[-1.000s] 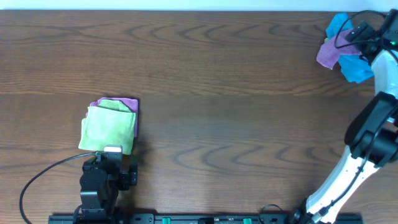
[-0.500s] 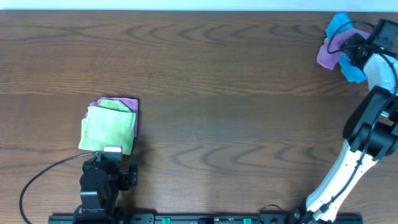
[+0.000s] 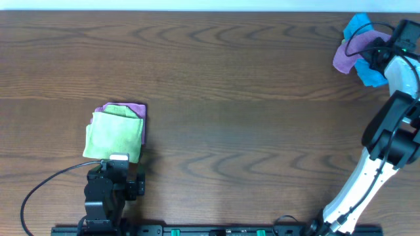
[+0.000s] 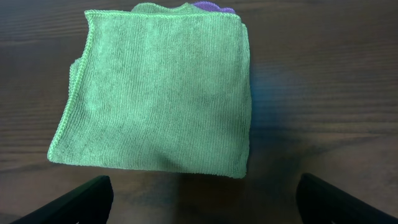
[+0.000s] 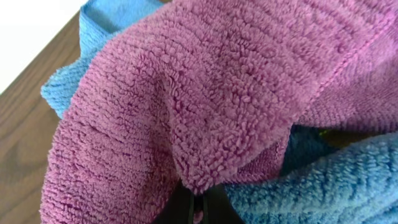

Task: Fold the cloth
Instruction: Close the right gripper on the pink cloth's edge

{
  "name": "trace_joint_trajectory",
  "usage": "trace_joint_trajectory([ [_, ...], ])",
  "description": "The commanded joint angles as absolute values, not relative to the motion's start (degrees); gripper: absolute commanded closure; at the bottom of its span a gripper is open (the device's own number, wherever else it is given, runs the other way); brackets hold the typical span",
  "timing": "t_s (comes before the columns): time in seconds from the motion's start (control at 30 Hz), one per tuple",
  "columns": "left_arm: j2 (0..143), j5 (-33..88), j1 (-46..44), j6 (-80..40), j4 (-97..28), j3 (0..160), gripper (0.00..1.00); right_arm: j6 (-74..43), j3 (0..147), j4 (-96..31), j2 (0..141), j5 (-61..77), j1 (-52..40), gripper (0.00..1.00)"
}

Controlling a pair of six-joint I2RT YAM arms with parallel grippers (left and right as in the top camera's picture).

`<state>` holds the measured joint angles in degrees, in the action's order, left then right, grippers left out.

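- Up at the far right corner of the dark wood-grain bench [image 3: 230, 78], the right claw [image 5: 198, 206] is clenched on a fold of the mauve looped-pile cloth [image 5: 205, 93]. Its dark tips meet at the lower edge of the right wrist view with the fabric pinched between them.
- Beneath and around that mauve cloth lies a bright blue terry cloth [image 5: 323, 186], showing at the upper left and lower right of the same view. The two touch in one crumpled heap.
- Overhead, the heap sits close to the bench's far edge, and the white right arm [image 3: 354, 187] reaches up to it from the front.
- Well apart, near the front left, a pale green folded microfibre cloth [image 4: 155, 93] lies flat as a neat rectangle. It rests on a violet cloth [image 3: 136, 109], whose edge peeks out along the far and right sides.
- Just in front of the green cloth, the left claw [image 3: 119, 159] is released. Its black fingers [image 4: 81, 202] are spread wide at the lower corners of the left wrist view, grasping nothing.
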<state>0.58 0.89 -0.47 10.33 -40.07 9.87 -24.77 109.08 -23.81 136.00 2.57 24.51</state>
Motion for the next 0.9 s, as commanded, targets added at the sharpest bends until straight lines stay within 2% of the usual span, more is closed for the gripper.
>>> trace_joint_trajectory([
  [0.0,0.2,0.9,-0.3,10.1,-40.4,9.1,0.05,-23.0,110.3,-24.8,133.8,3.3,24.7,0.97],
  [0.13,0.2,0.9,-0.3,10.1,-40.4,9.1,0.05,-21.1,110.3,-25.1,130.8,3.0,24.7,0.90],
  [0.23,0.2,0.9,-0.3,10.1,-40.4,9.1,0.05,-20.7,110.3,-25.9,128.8,3.0,24.7,0.99],
  [0.5,0.2,0.9,-0.3,10.1,-40.4,9.1,0.05,-20.0,110.3,-30.1,125.7,3.0,24.7,0.99],
  [0.53,0.2,0.9,-0.3,10.1,-40.4,9.1,0.05,-19.8,110.3,-31.1,125.4,3.0,24.7,0.94],
  [0.57,0.2,0.9,-0.3,10.1,-40.4,9.1,0.05,-19.0,110.3,-31.6,125.2,3.0,24.7,0.71],
  [0.6,0.2,0.9,-0.3,10.1,-40.4,9.1,0.05,-18.3,110.3,-31.6,125.2,3.0,24.7,0.62],
  [0.87,0.2,0.9,-0.3,10.1,-40.4,9.1,0.05,-17.9,110.3,-27.9,125.2,0.6,24.7,0.44],
])
